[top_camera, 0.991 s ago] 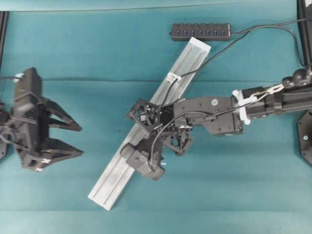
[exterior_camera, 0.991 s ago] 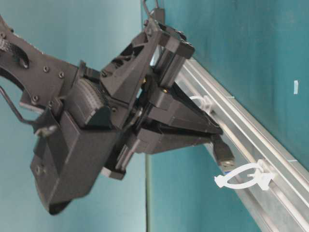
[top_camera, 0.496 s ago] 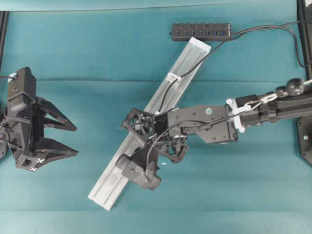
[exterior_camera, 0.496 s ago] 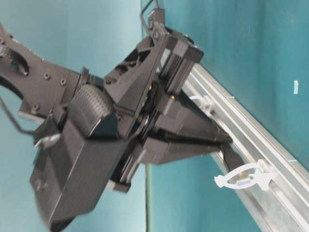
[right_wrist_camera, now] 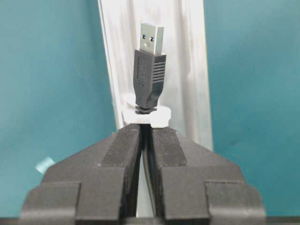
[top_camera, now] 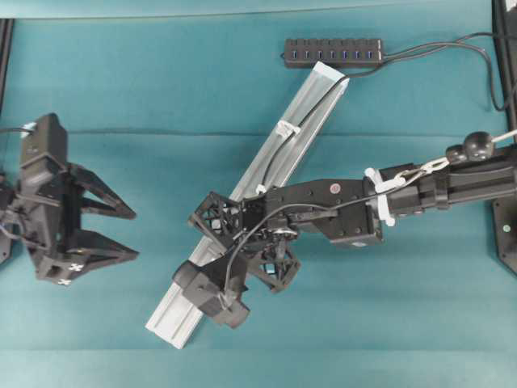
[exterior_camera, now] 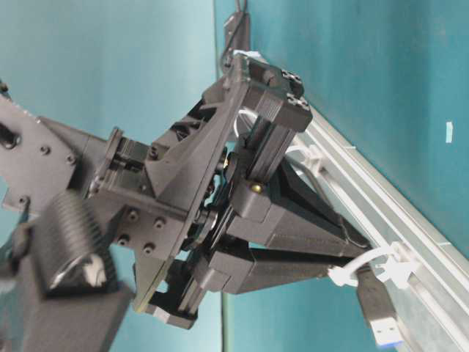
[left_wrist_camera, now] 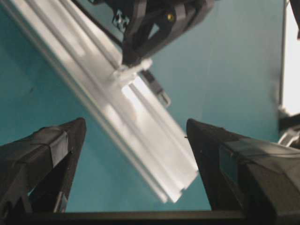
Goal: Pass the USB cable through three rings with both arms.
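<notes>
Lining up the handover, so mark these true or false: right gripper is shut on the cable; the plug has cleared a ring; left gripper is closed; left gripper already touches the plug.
1. The right gripper is shut on the USB cable: true.
2. The plug has cleared a ring: true.
3. The left gripper is closed: false, its jaws stand wide open.
4. The left gripper touches the plug: false, it is well clear of it.
</notes>
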`<state>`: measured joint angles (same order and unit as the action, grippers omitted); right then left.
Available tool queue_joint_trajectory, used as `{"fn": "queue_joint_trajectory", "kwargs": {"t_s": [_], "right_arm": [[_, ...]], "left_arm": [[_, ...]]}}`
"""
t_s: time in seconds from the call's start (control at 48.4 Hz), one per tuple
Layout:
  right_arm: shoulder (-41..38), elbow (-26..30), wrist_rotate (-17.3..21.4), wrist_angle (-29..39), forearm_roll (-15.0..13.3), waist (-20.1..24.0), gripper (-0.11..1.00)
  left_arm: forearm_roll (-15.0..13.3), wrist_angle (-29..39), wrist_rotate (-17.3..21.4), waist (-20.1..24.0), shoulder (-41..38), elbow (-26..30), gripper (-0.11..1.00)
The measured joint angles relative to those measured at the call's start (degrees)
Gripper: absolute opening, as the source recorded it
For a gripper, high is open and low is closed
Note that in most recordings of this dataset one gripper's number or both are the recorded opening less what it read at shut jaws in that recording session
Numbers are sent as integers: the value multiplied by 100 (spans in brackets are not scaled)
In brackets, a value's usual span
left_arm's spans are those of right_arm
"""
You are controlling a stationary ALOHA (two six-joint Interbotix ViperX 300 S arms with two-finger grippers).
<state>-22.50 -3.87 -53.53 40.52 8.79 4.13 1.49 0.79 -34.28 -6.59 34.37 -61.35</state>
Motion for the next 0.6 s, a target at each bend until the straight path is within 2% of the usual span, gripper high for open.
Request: {"fn": "queue_joint_trajectory", "kwargs": {"t_s": [0.103, 0.372, 0.599], "right_arm": [[0, 0, 132, 0, 123, -35, 8], [0, 9, 545, -18, 176, -141, 8], [0, 18, 606, -18, 176, -185, 8]], "left_arm": [[0, -422, -220, -35, -220, -18, 93], [-18, -1512, -519, -413, -1046, -35, 93], [-18, -2206, -545, -448, -2136, 123, 93]]}}
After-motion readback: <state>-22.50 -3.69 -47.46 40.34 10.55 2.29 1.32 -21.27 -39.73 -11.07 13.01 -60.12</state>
